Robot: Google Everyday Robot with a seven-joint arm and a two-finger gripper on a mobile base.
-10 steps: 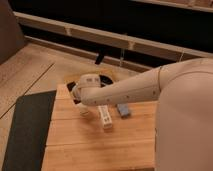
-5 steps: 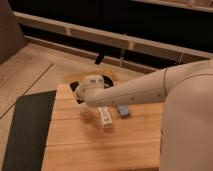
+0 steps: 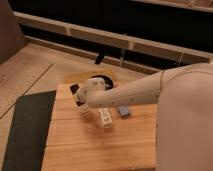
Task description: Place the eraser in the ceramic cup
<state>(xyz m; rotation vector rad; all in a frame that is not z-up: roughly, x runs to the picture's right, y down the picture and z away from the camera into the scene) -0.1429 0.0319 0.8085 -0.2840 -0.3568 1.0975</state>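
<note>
Shifted only slightly down and toward the near-right since a second ago: gripper [image 3: 83,106], low over the far-left part of the wooden board [image 3: 95,145]. Otherwise much the same layout.

Eraser [image 3: 74,89] showing as a small dark block over the board's far-left corner, right at the gripper's end, apparently lifted. Not in the ceramic cup [image 3: 94,82], which seems to be the pale round form just below the gripper's end. Dark bowl [image 3: 107,80] right behind that, partly covered by the arm.

By the look of things, pickup completed, drop into the cup remaining.

Long white bar [image 3: 105,119] and blue-grey piece [image 3: 123,111] resting near the middle of the board, apart from the eraser. Black mat [image 3: 27,130] alongside on the left.

Impossible to tell whether the gripper is released or clenched, or touching the eraser at all. Cup's opening and contents not visible. Right side filled by the robot's body [image 3: 187,125].
</note>
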